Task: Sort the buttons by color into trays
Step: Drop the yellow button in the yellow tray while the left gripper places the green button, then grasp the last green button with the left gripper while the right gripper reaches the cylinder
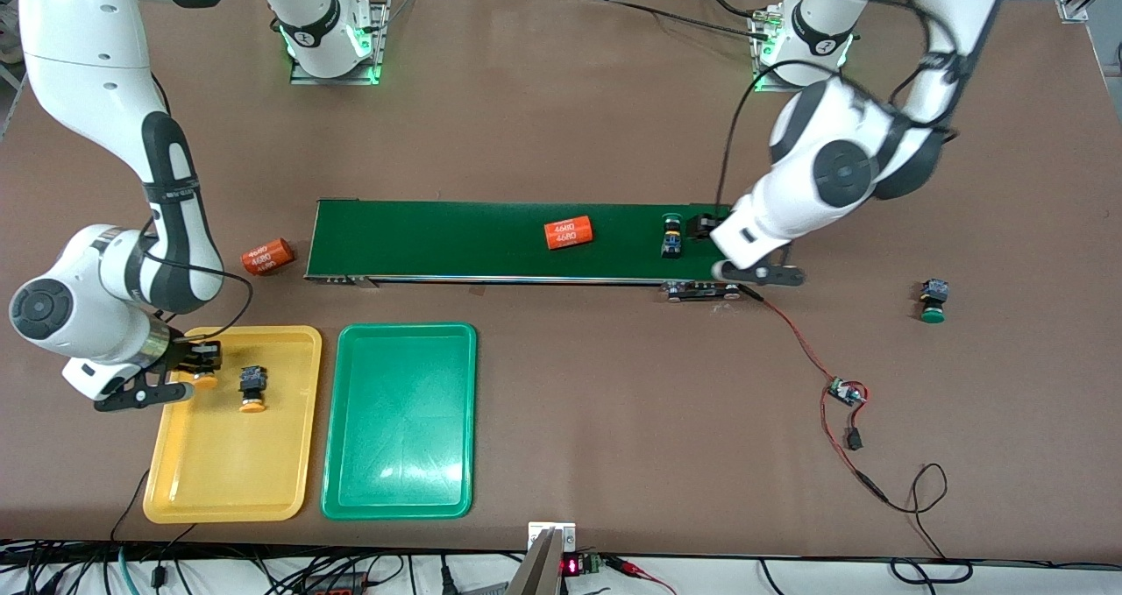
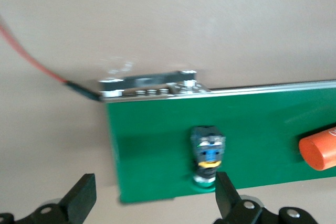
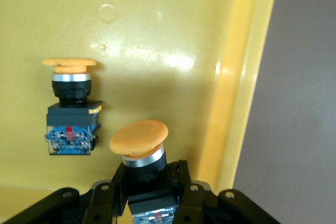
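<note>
My right gripper [image 1: 198, 365] is over the yellow tray [image 1: 188, 481], at the edge toward the right arm's end of the table. In the right wrist view the gripper [image 3: 148, 182] is shut on the body of a yellow-capped button [image 3: 139, 139]. A second yellow-capped button [image 1: 252, 388] lies in that tray [image 3: 173, 24] beside the held one, and shows in the wrist view [image 3: 71, 108]. The green tray [image 1: 399, 481] holds nothing. A green-capped button [image 1: 672, 234] lies on the conveyor belt [image 1: 456, 236]. My left gripper [image 1: 708, 237] is open over the belt's end; the button [image 2: 208, 153] is close to one finger [image 2: 227, 198]. Another green-capped button [image 1: 933, 301] lies on the table.
One orange cylinder [image 1: 568, 232] lies on the belt and shows in the left wrist view [image 2: 320, 151]. Another [image 1: 266, 257] lies on the table off the belt's other end. A red wire with a small circuit board [image 1: 846, 393] runs from the belt's end toward the front camera.
</note>
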`<state>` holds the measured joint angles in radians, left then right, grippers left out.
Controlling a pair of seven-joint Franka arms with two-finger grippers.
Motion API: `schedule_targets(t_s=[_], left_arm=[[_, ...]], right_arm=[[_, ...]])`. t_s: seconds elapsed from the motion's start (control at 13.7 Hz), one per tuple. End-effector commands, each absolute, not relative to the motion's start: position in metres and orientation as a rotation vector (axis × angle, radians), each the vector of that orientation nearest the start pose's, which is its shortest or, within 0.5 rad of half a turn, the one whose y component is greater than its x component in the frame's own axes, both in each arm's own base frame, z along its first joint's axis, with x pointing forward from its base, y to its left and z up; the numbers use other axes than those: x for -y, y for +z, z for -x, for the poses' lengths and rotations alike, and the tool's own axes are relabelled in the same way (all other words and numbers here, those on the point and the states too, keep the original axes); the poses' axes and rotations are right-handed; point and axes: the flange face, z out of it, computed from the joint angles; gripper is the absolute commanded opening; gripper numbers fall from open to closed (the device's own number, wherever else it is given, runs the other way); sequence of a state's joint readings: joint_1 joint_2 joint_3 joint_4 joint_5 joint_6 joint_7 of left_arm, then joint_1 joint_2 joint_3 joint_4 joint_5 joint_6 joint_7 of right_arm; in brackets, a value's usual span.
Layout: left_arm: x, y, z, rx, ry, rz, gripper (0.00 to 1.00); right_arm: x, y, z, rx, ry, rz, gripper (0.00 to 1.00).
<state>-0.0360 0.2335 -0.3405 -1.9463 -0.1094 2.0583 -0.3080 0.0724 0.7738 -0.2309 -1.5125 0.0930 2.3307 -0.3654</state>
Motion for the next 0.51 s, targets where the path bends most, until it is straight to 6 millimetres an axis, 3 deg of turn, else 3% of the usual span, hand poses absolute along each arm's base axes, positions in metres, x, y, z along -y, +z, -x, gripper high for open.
schedule_targets(t_s=[0.0,0.07,0.29,0.44], left_arm=[[0.157,0.377,-0.556,0.128,0.231,3.235,1.0],[0.126,0.372,-0.561,0.123,0.235,3.231,1.0],[0.027,0.359,-0.572,-0.176,0.207,3.222,1.0],[-0.016,0.358,-0.575,-0.33,0.183,3.092,1.0]], right_arm=[[0.081,0.219,-0.727,0.429,-0.102,3.216,0.43],[0.079,0.22,-0.727,0.406,-0.105,3.207,0.99],[0.078,0.23,-0.725,0.371,-0.086,3.18,1.0],[0.077,0.239,-0.723,0.368,-0.06,3.172,1.0]])
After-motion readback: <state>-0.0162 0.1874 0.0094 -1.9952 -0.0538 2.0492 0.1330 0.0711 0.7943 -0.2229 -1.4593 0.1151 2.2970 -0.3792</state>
